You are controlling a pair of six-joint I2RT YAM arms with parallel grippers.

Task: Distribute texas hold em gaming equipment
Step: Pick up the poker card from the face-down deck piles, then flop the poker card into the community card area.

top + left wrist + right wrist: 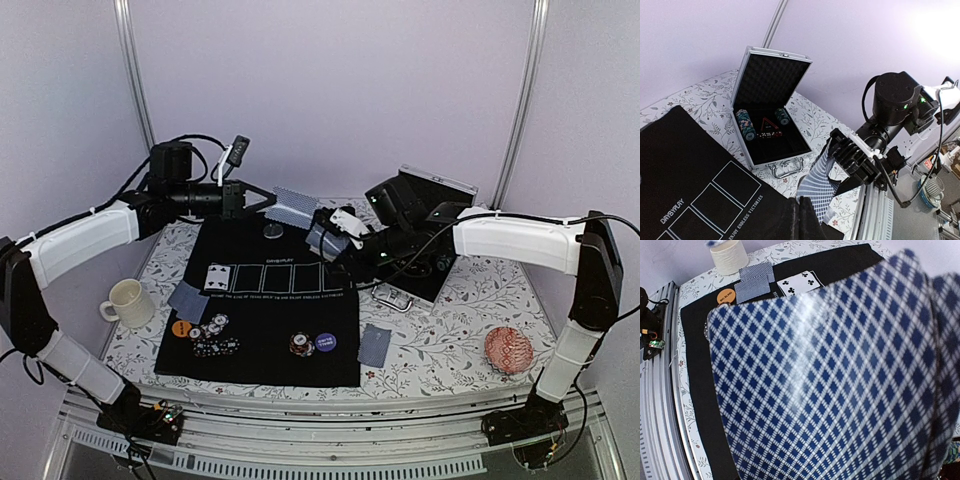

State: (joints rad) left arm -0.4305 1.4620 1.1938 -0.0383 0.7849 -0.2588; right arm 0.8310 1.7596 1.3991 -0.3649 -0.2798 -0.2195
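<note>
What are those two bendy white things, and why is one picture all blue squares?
They are robot arms, a left arm and a right arm, with pinching fingers. The big picture looks down from above. The other two come from a small camera on each wrist. On the table lie a black mat, playing cards, poker chips, an orange disc, a mug and an open silver case. The right gripper pinches a blue-checked card right before its camera, so that picture is all squares. The left gripper is shut, with a blue-checked card pinched at its fingertips.

Blue-and-white diamond-checked card (830, 380), black mat (260, 332), white tabletop (440, 345) printed with grey leaves, cream mug (127, 302) left, red patterned disc (508, 350) right.
</note>
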